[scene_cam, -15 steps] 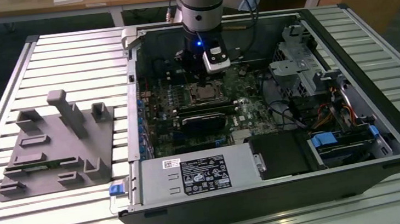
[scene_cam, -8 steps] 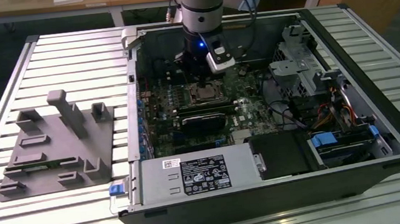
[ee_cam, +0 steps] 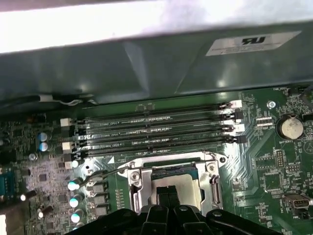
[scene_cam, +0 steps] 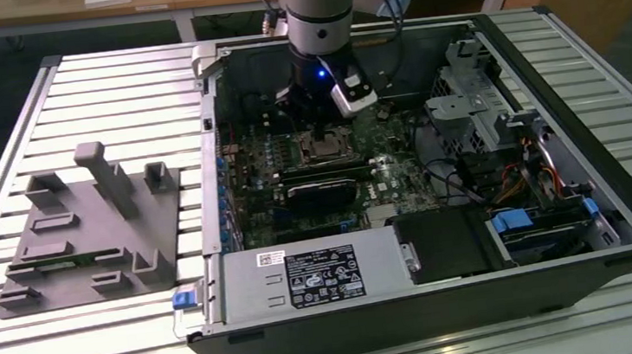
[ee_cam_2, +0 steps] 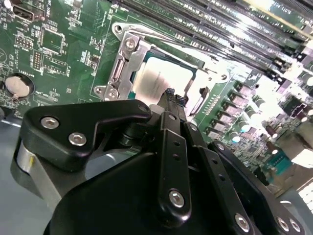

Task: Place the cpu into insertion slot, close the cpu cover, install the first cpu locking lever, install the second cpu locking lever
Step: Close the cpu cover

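The cpu (ee_cam_2: 149, 81) lies flat in the insertion slot (scene_cam: 319, 148), its dull silver top showing in both wrist views (ee_cam: 183, 186). The cpu cover (ee_cam_2: 125, 61), a silvery frame, lies down around the chip (ee_cam: 139, 183). My gripper (ee_cam_2: 171, 96) hangs just above the chip's edge, its black fingertips (ee_cam: 168, 196) pressed together with nothing between them. In the exterior view the gripper (scene_cam: 318, 123) reaches down into the open case over the socket. A thin metal locking lever (ee_cam: 100, 175) juts out sideways from the socket's corner.
Long black memory slots (ee_cam: 156, 129) run beside the socket, with the case wall (ee_cam: 146, 63) beyond. A coin battery (ee_cam: 292, 128) and capacitors (ee_cam: 73, 186) flank it. The power supply (scene_cam: 314, 277), drive cage (scene_cam: 471, 101) and a grey fixture (scene_cam: 88, 225) show in the exterior view.
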{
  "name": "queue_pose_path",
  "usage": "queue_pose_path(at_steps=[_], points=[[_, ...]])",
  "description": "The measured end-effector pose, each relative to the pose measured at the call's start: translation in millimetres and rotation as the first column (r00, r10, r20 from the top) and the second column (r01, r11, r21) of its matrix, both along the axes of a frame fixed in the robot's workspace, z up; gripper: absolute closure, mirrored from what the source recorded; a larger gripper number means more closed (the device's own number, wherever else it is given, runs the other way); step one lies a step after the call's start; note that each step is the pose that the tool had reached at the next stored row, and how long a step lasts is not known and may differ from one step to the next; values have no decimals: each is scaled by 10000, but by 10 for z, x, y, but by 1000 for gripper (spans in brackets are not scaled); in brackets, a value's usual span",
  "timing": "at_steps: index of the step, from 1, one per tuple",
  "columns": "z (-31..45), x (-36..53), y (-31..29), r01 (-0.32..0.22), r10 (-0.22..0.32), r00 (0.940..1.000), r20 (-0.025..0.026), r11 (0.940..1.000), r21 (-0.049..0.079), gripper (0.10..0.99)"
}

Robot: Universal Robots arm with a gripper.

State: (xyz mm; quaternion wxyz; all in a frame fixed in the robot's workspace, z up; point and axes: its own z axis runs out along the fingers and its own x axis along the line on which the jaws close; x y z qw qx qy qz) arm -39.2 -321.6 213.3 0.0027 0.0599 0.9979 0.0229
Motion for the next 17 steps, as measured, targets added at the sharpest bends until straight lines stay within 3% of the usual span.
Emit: queue_pose_path(at_steps=[6,17], points=[[-11,-47,-40,-118,118,9999,-1,9999,0,980],[-74,-189,-53,-344,344,9994,0,9994,0,980]])
